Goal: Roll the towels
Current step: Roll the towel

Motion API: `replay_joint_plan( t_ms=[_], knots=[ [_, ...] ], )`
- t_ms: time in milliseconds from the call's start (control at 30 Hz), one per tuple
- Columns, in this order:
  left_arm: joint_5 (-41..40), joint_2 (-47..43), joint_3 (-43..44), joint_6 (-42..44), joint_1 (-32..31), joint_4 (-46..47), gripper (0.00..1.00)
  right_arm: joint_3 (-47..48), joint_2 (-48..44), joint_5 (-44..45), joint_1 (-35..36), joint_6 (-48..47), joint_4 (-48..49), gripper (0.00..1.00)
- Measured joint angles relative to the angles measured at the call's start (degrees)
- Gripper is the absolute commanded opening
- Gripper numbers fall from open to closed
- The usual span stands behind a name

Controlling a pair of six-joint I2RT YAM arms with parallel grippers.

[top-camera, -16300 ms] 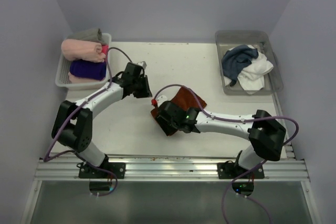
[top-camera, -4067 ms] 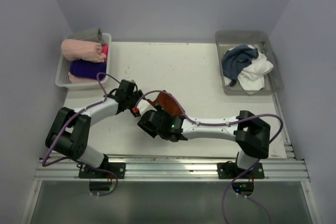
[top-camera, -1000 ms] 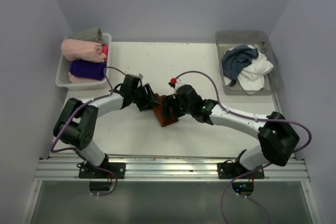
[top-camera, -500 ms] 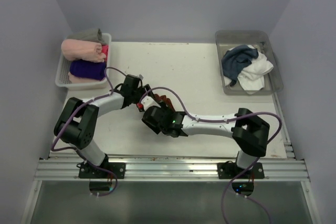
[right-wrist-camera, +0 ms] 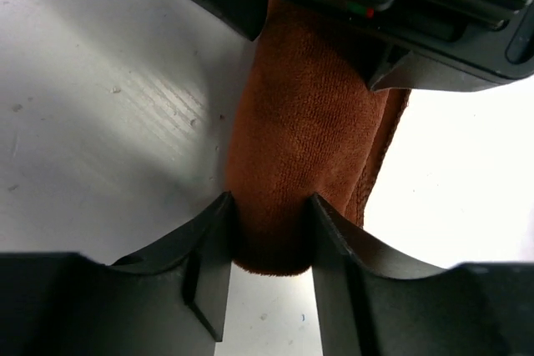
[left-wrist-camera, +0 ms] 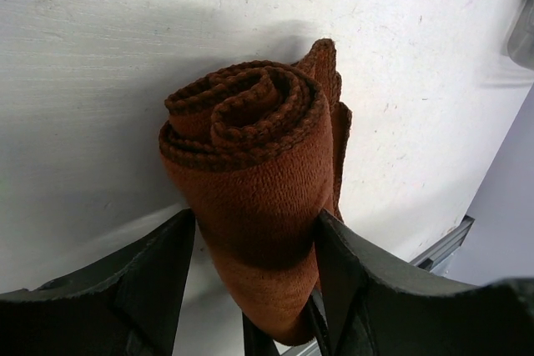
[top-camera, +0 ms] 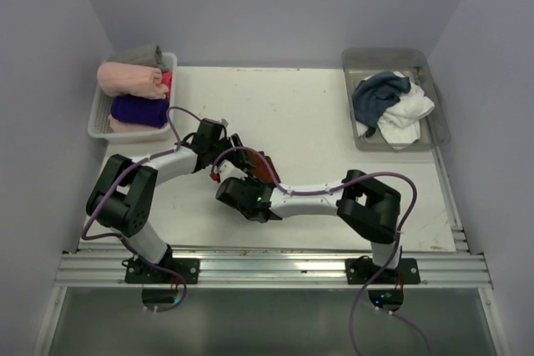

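Note:
The rust-brown towel (top-camera: 266,163) lies rolled into a tight cylinder on the white table, mid-left, with a loose tail along its right side. In the left wrist view its spiral end (left-wrist-camera: 242,110) faces the camera, and my left gripper (left-wrist-camera: 254,277) is opening around the roll, fingers (left-wrist-camera: 154,277) at both flanks. My right gripper (right-wrist-camera: 269,235) is closing on the roll's other end (right-wrist-camera: 304,139), both jaws touching the cloth. From above, the left gripper (top-camera: 233,149) and the right gripper (top-camera: 254,176) meet at the roll. A dark slate-blue towel (top-camera: 379,94) and a white towel (top-camera: 409,114) lie crumpled together.
The grey bin (top-camera: 436,127) at the back right holds the two crumpled towels. A white basket (top-camera: 97,119) at the back left holds a pale pink roll (top-camera: 128,79) and a deep purple roll (top-camera: 138,110). The left gripper's body (right-wrist-camera: 375,2) sits close above the right jaws.
A second ago my right gripper stood at the roll's right side; it has shifted a little and is closing on it. The left gripper is opening.

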Motion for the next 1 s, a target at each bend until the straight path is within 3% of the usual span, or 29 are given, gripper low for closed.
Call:
replay_joint_plan(
  t_ms=[200, 467, 1000],
  knots=[
    [0.0, 0.0, 0.6, 0.4, 0.0, -1.4, 0.78, -1.0, -1.0, -2.4, -1.4, 1.1, 1.6, 0.33],
    [-0.5, -2.5, 3.4, 2.5, 1.4, -5.1, 0.93, -8.7, -9.7, -16.5, -9.2, 6.2, 7.5, 0.33],
    [3.1, -3.0, 3.6, 3.5, 1.9, -3.5, 0.95, -23.5, -16.8, -46.2, -22.9, 22.3, 27.2, 0.33]
  ],
)
